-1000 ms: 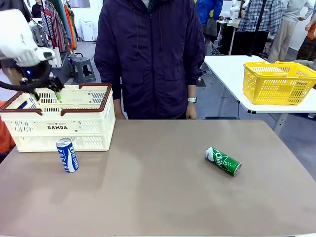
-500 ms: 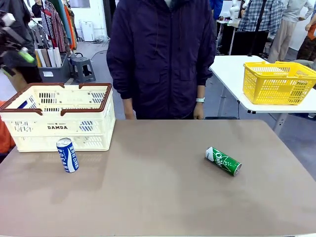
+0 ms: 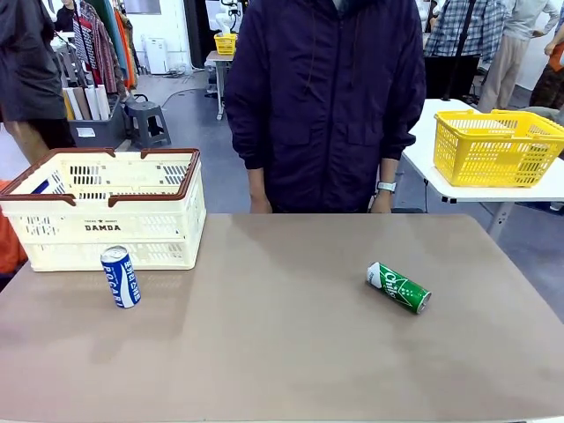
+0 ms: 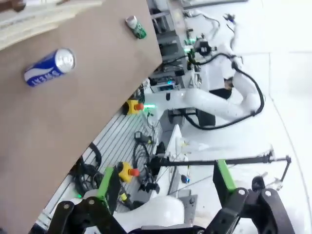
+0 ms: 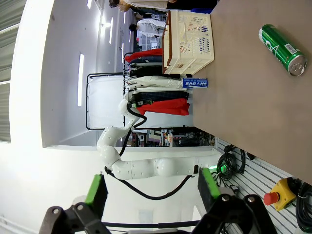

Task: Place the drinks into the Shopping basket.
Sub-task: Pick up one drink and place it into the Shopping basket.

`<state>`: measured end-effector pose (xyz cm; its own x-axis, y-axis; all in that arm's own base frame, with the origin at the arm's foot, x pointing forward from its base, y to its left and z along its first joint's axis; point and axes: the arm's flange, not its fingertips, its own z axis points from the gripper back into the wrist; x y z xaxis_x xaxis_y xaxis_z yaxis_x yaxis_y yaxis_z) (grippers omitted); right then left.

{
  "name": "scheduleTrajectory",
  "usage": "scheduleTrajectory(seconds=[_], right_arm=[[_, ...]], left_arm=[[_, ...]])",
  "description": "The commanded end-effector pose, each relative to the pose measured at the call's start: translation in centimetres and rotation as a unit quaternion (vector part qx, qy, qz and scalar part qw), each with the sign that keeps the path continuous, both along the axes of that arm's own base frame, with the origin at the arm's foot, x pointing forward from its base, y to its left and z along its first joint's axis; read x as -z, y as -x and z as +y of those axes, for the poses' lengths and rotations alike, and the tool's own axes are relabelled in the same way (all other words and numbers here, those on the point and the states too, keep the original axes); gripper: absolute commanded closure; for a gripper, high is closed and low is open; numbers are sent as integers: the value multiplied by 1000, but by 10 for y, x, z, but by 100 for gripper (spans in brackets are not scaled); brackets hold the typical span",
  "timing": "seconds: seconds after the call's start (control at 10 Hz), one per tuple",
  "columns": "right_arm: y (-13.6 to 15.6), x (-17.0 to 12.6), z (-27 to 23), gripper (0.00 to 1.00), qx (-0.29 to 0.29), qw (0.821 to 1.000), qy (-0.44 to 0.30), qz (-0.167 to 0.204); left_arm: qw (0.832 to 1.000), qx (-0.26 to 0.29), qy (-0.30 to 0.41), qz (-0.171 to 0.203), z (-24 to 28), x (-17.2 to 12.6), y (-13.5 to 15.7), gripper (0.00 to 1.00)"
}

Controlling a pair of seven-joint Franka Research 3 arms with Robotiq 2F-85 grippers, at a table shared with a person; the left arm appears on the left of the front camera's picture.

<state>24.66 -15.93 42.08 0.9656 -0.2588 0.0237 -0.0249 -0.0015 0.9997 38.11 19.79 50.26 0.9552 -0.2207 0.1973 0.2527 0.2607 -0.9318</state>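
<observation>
**Two cans out on the surface, both arms pulled back**

At the far left the cream basket (image 3: 53,231) with the brown rim sits on the brown surface (image 3: 282,344), its "DAMDA" side facing the robot. A bit of blue shows inside its left end; it may be a can, though I can't tell from here. Just in front of the basket a blue-and-white can (image 3: 120,277) stands on end, not touching it. A person in a dark jacket (image 3: 330,97) stands at the far edge, hands down at their sides. Right of centre a green can (image 3: 398,288) lies on its side, silver top toward the near right, well apart from the basket. Further right, on a separate white table, is a yellow basket (image 3: 495,145).

The left jaws are spread wide with nothing between them, off the near edge of the surface. The right jaws are likewise spread and hold nothing.
</observation>
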Motion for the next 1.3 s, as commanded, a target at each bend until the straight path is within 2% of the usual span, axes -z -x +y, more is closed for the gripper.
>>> scheduleTrajectory(seconds=[0.0, 0.1, 1.2], right_arm=[[-1, -7, 1, 0, 3, 1000, -10, 6], [-1, -7, 1, 0, 3, 1000, -10, 6], [-1, -7, 1, 0, 3, 1000, -10, 6]], left_arm=[[997, 23, -1, -76, 10, 29, 0, 0], [1000, 0, 0, 0, 0, 0, 0, 0], [1000, 0, 0, 0, 0, 0, 0, 0]])
